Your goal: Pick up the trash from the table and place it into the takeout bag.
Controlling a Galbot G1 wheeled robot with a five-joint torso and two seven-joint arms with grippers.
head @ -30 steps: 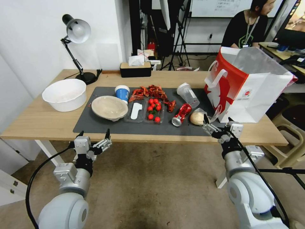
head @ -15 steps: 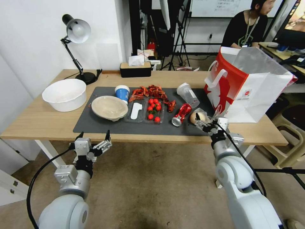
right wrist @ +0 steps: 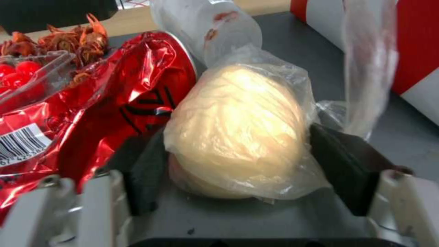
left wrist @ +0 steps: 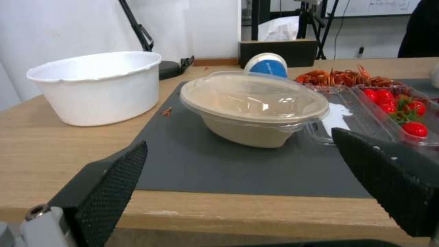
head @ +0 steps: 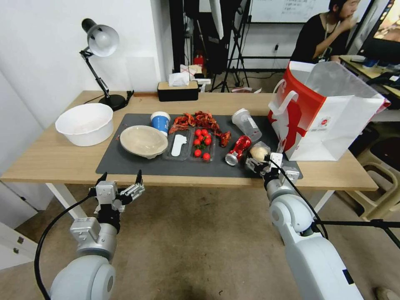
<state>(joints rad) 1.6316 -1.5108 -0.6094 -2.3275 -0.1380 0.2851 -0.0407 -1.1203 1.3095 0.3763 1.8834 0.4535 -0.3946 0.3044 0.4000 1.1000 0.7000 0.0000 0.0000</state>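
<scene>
Head view, left side first: the left gripper (head: 120, 188) hangs idle off the near edge of the table (head: 50, 160), fingers spread, nothing held. Over to the right gripper (right wrist: 238, 164) — fingers wide either side of the plastic-wrapped bun (right wrist: 238, 133), which sits between them on the mat, crushed red can (right wrist: 119, 103) just beside. Grasp step, I'd say. Next: squeeze gently, then lift toward the takeout bag (head: 333, 121) beyond.
</scene>
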